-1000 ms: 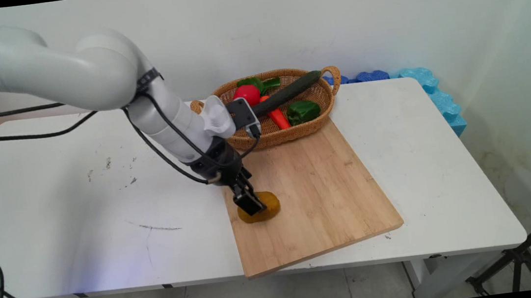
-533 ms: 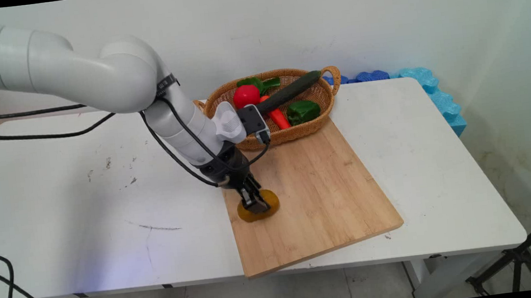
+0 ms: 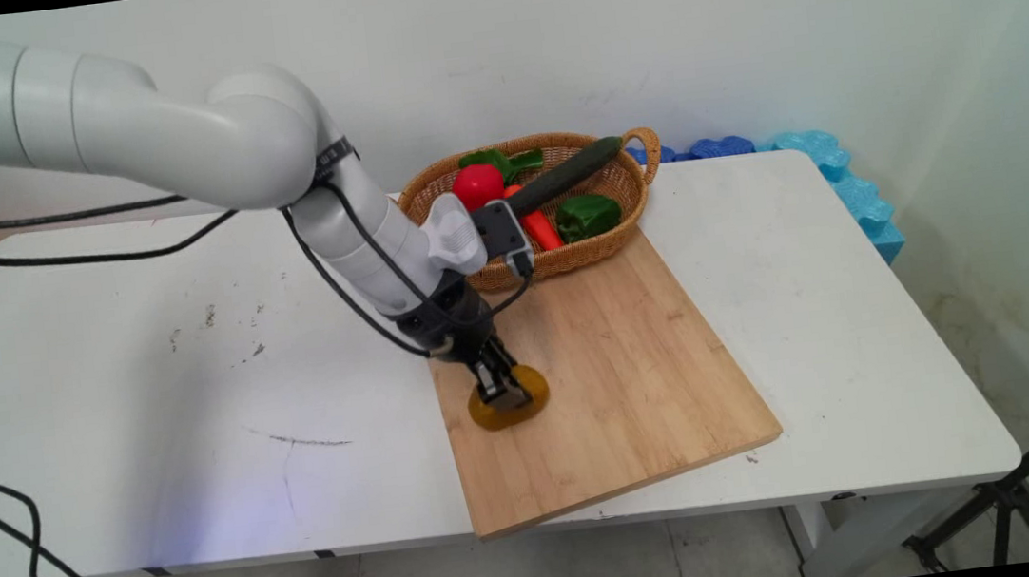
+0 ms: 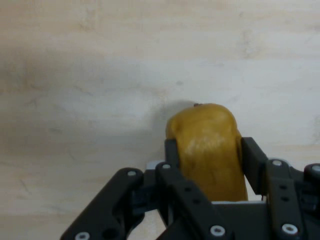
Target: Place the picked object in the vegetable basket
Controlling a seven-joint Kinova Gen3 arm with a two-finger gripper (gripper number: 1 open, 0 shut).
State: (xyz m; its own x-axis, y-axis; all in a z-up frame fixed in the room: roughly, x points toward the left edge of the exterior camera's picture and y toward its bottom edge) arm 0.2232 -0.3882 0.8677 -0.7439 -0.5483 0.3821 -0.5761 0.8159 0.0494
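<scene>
Main view: white surface (image 3: 757, 234) by white wall; wood board (image 3: 610, 374) on it, basket (image 3: 607, 212) at board's far end. Gripper (image 3: 504, 393) down on potato (image 3: 519, 403) at board's left edge.
Hand view: gripper (image 4: 207, 155) pinching potato (image 4: 207, 145), board (image 4: 100, 75) beneath.

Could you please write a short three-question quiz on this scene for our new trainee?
1. True or false: the gripper is shut on the potato.
2. The potato lies on: A) the white table, B) the cutting board, C) the basket.
3. Which long dark green vegetable lies across the basket?

Key:
1. True; its fingers press both sides.
2. B.
3. The cucumber.
</scene>
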